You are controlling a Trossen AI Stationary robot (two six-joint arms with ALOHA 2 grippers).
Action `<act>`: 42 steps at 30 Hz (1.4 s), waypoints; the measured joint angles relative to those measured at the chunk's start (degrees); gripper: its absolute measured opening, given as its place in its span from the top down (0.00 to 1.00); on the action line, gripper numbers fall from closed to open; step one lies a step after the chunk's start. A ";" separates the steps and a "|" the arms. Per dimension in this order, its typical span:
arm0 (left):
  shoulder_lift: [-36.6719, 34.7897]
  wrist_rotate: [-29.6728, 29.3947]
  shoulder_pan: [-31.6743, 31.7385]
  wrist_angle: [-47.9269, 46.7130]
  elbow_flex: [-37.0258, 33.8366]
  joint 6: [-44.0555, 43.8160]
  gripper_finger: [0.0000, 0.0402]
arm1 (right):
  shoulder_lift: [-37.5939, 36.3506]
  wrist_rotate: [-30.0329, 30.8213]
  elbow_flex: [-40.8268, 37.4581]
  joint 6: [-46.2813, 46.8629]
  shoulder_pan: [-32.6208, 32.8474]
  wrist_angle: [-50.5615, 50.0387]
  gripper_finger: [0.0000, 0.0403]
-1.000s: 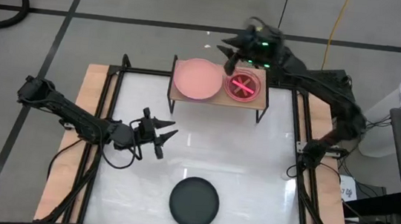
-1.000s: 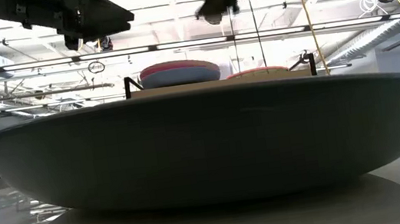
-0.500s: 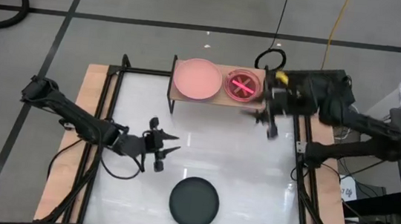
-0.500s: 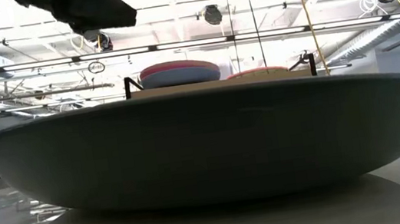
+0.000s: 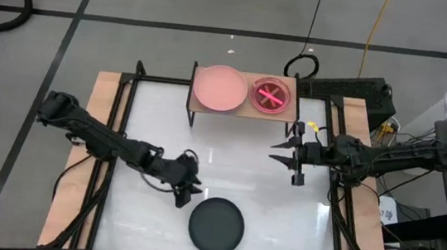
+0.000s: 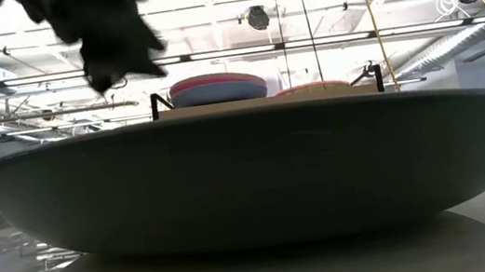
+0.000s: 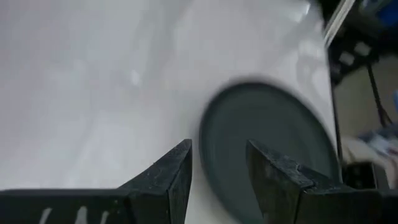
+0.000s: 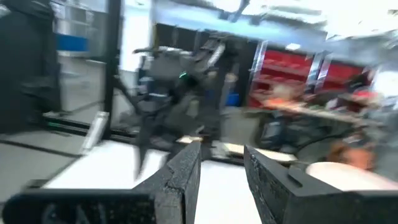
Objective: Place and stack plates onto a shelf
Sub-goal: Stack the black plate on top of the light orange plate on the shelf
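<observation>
Your left gripper (image 5: 187, 189), fingers apart, hovered just beside one black plate (image 5: 216, 225) near you. Your right gripper (image 5: 289, 154) was also parted. A pink plate and a smaller pink dish sat on the far shelf (image 5: 243, 109).

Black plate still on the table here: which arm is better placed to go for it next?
Left. The left end effector hangs just beside the black plate, its open fingers aimed at the rim in the left wrist view. The right end effector sits empty farther off, below the shelf.
</observation>
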 joint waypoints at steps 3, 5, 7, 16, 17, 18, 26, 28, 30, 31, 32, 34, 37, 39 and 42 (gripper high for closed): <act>3.71 7.71 1.14 -0.34 -0.02 -3.52 0.62 | 0.34 1.96 -1.05 -2.77 0.17 3.08 0.74; 6.05 10.75 1.53 0.18 0.00 -4.93 0.62 | 0.21 1.91 -1.10 -3.34 0.17 3.24 0.74; 8.11 11.72 1.68 0.05 0.00 -6.17 0.62 | 0.23 1.92 -1.10 -3.67 0.17 3.14 0.74; 15.13 14.36 1.60 6.34 0.00 -8.41 0.62 | 0.23 1.92 -1.10 -3.41 0.17 2.64 0.74; 15.73 14.39 1.53 6.58 0.00 -8.44 0.62 | 0.23 1.92 -1.10 -3.38 0.17 2.64 0.74; 16.37 14.39 1.55 6.60 0.00 -8.56 0.62 | 0.23 1.92 -1.10 -3.31 0.17 2.63 0.74; 19.86 14.37 1.54 7.18 0.00 -9.05 0.62 | 0.25 1.92 -1.10 -2.20 0.17 2.60 0.74; 19.92 13.78 1.59 7.26 0.00 -8.34 0.63 | 0.28 1.92 -1.10 -2.21 0.17 2.59 0.74; 19.93 13.47 1.61 7.31 0.00 -7.17 0.68 | 0.30 1.94 -1.10 -2.19 0.17 2.57 0.74; 19.94 13.23 1.65 7.53 0.07 -6.57 0.71 | 0.30 1.92 -1.10 -2.19 0.17 2.54 0.74; 20.00 13.06 1.74 7.36 0.52 -6.05 0.76 | 0.30 1.92 -1.10 -2.19 0.17 2.52 0.74; 20.04 12.71 1.95 7.28 2.00 -4.40 0.84 | 0.30 1.92 -1.10 -2.19 0.17 2.43 0.74; 19.83 13.70 2.76 6.03 5.62 1.15 0.96 | 0.30 1.93 -1.10 -2.19 0.17 2.43 0.74; 18.48 13.93 3.44 2.58 8.76 4.59 0.97 | 0.30 1.92 -1.10 -1.89 0.17 2.41 0.74; 15.88 12.41 5.13 -5.16 14.97 10.25 0.97 | 0.30 1.92 -1.10 -1.78 0.17 2.39 0.74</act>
